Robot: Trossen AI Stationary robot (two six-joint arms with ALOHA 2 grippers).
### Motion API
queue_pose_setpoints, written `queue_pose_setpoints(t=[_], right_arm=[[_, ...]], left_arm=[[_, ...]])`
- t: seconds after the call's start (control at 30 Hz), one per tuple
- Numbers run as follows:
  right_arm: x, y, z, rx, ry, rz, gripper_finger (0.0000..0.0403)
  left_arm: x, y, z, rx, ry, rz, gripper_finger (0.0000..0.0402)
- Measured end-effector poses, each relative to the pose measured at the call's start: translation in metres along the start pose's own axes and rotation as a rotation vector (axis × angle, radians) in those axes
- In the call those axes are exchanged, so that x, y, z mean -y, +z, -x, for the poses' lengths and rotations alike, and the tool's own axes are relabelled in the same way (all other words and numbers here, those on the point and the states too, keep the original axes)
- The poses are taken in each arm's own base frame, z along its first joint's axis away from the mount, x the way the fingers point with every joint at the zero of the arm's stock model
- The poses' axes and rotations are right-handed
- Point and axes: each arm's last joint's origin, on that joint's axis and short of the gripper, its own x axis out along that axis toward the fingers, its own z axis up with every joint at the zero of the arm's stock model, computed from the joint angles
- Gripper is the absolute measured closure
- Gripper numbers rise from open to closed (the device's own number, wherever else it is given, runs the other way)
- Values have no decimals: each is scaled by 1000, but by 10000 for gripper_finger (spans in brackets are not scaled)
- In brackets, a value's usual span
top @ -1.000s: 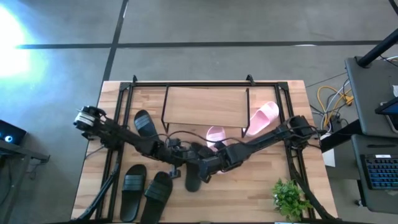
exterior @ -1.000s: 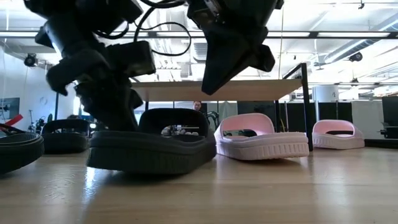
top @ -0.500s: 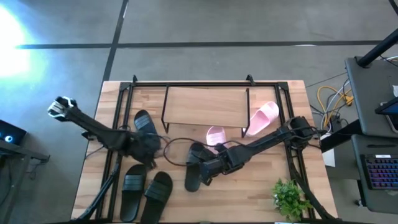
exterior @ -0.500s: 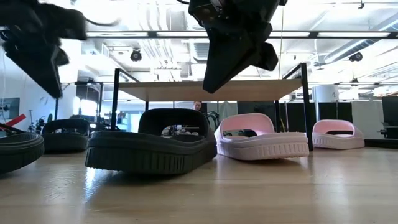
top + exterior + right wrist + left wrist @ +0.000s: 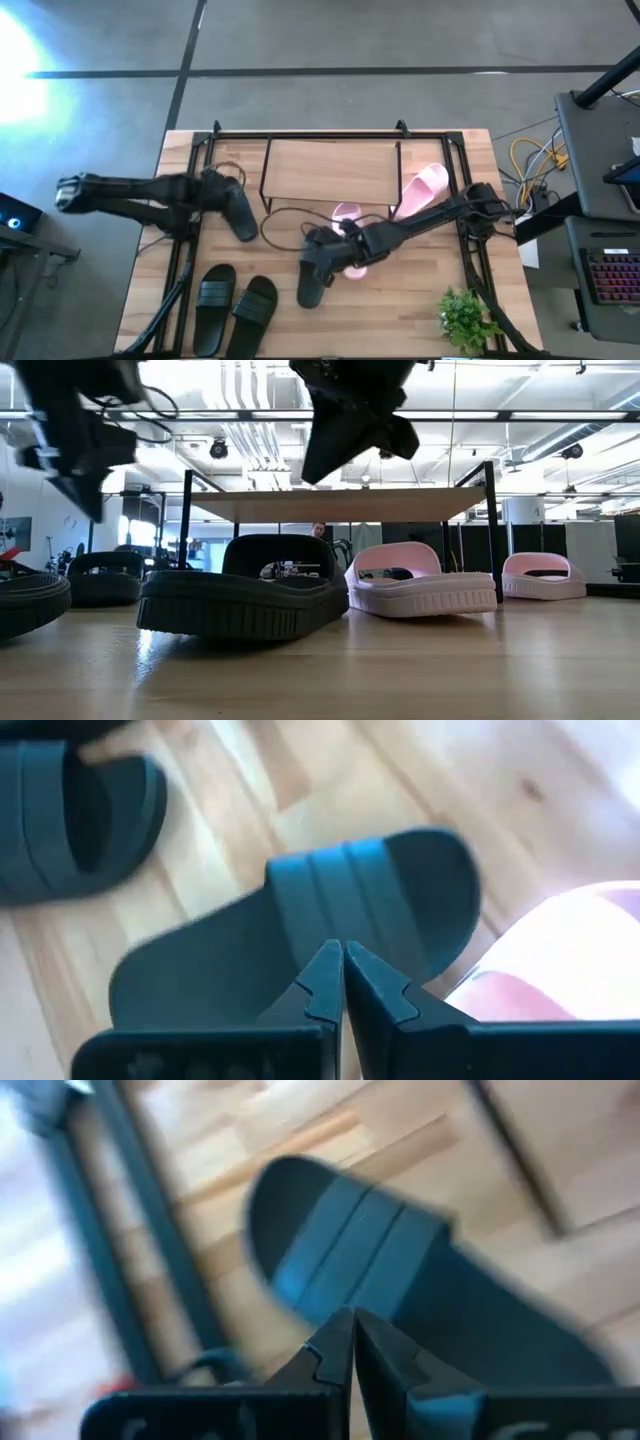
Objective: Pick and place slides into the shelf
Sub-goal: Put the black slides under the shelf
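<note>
**Open before you descend on the black slide**

Your right gripper is clenched and empty, directly above the strap of the centre black slide. Release the fingers, lower, and straddle that strap. Your left gripper, also clenched, hovers over another black slide. Beyond both stands the shelf.

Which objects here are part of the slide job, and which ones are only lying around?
Belong to the job:
- black slides
- pink slides
- shelf

Only lying about:
- small green plant
- yellow cables
- keyboard
</note>
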Motion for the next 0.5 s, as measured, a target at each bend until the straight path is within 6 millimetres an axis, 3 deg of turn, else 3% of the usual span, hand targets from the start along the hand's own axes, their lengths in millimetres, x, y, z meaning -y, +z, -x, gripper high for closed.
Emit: queue_pose_setpoints(t=[0.1, 0.23, 0.5], right_arm=[[8, 10, 7, 22, 3, -21, 394], [17, 22, 21, 55, 13, -3, 394], [22, 28, 36, 99, 11, 11, 394]], left_arm=[[2, 19, -7, 34, -81, 75, 402], [-9, 37, -21, 23, -5, 114, 402], [-26, 45, -58, -165, 61, 77, 402]])
